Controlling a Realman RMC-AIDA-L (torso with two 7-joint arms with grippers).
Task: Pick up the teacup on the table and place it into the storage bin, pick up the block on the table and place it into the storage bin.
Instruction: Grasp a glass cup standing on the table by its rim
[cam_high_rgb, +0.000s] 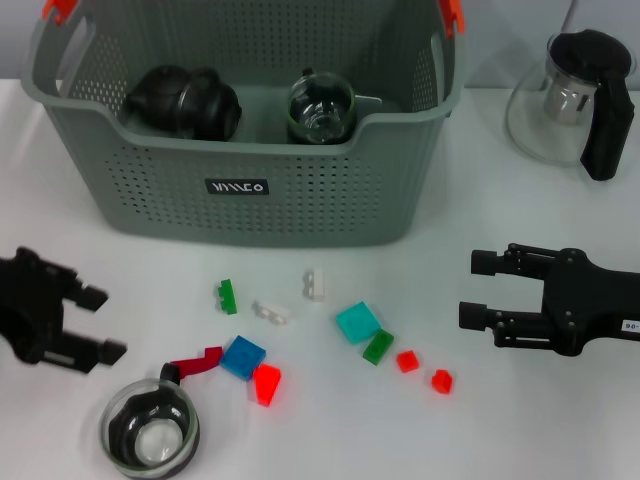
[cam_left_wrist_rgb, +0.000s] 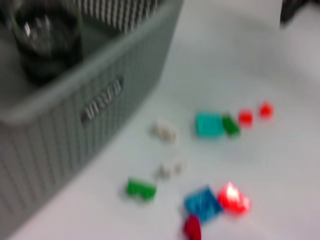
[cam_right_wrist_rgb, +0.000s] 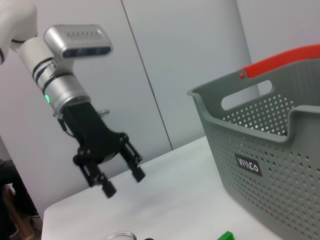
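Down low on the table sits the teacup (cam_high_rgb: 153, 433), just below and to the right of the left gripper (cam_high_rgb: 98, 322), fingers spread wide, holding nothing. Much nearer to that gripper than to the right gripper (cam_high_rgb: 475, 290), also wide open, well apart across the scattered blocks (cam_high_rgb: 357, 322). Farther back stands the storage bin (cam_high_rgb: 240, 190). Probably a left-arm grab next.

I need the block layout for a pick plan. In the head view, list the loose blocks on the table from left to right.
Dark red block → green block → blue block → red-orange block → white block → white block → teal block → green block → red block → small red block.
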